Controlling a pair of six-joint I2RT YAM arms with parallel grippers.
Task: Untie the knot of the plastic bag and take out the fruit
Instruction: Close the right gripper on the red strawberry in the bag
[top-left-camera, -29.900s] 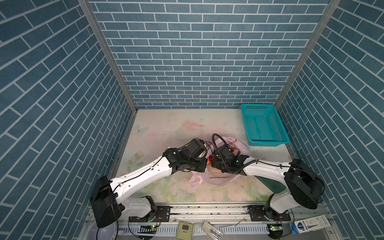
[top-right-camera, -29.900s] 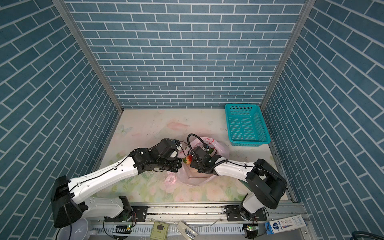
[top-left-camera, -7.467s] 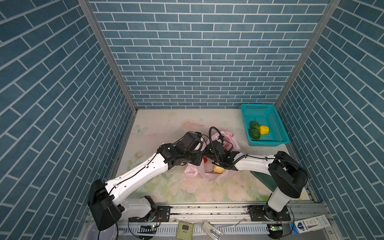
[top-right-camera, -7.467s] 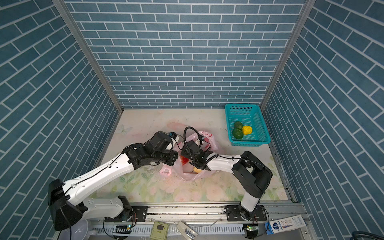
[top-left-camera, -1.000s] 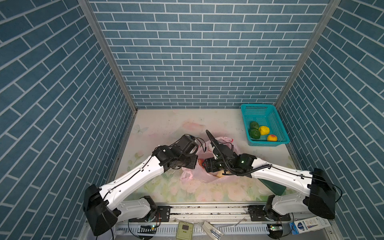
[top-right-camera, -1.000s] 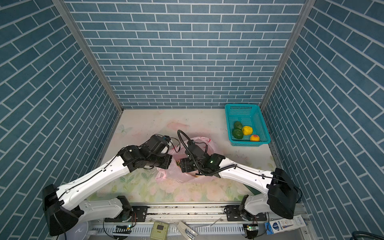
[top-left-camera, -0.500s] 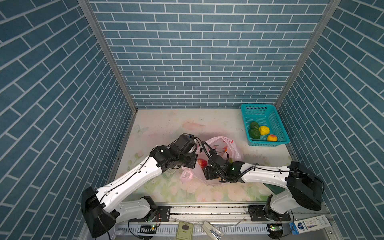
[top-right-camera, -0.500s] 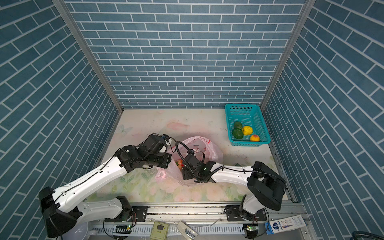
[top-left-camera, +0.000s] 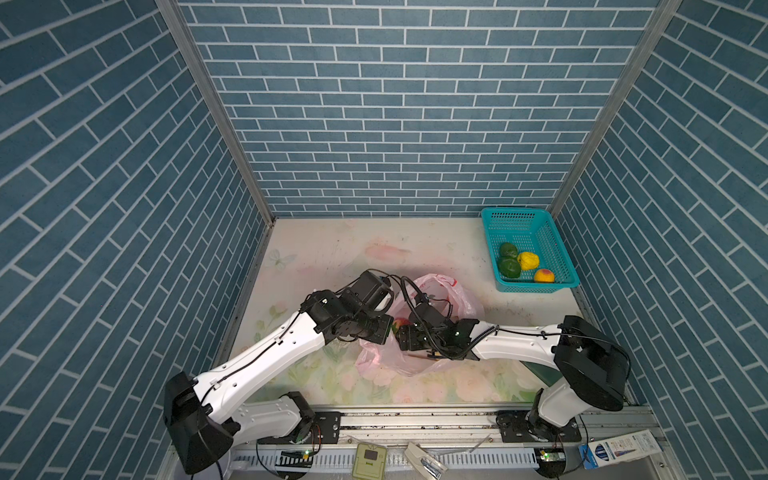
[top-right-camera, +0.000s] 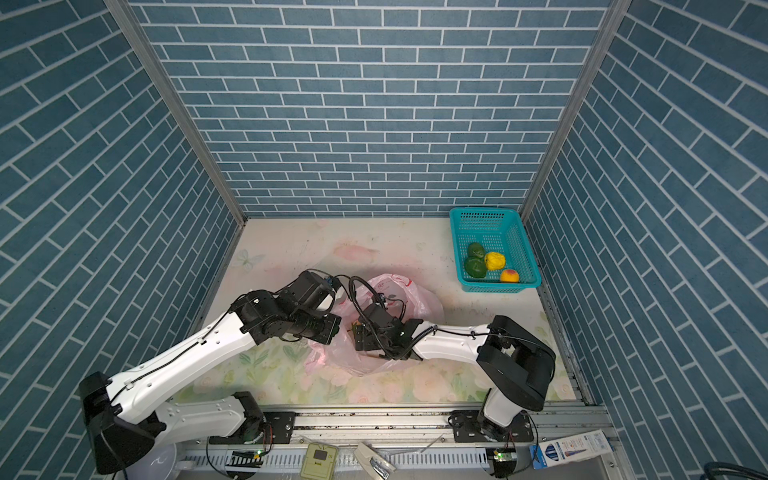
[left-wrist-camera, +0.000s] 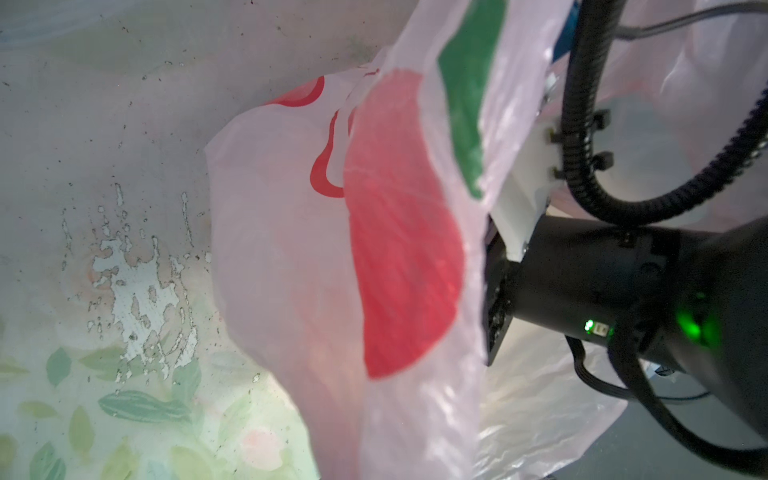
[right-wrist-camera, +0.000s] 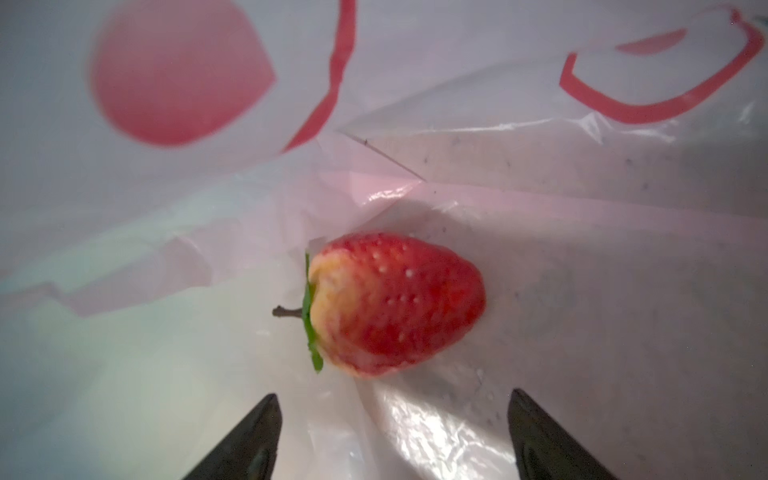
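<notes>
The pink plastic bag (top-left-camera: 463, 305) (top-right-camera: 422, 305) lies mid-table with its mouth held up. My left gripper (top-left-camera: 387, 329) (top-right-camera: 335, 328) is shut on the bag's edge. In the left wrist view the film (left-wrist-camera: 291, 270) covers the jaws. My right gripper (right-wrist-camera: 392, 392) (top-left-camera: 401, 335) is inside the bag, open, with nothing between its fingers. A red strawberry (right-wrist-camera: 395, 303) lies on the film just beyond the fingertips. It also shows as a red fruit (top-left-camera: 400, 323) in a top view. The knot is out of view.
A teal basket (top-left-camera: 536, 287) (top-right-camera: 498, 287) at the back right holds two dark green fruits (top-left-camera: 509, 266), a yellow one (top-left-camera: 528, 260) and a yellow-red one (top-left-camera: 543, 275). Brick walls close three sides. A blue-white box (top-left-camera: 621, 449) lies on the front rail.
My right gripper has pushed left, deeper into the bag's mouth, with its arm folded back. The left gripper still holds the bag's edge up.
</notes>
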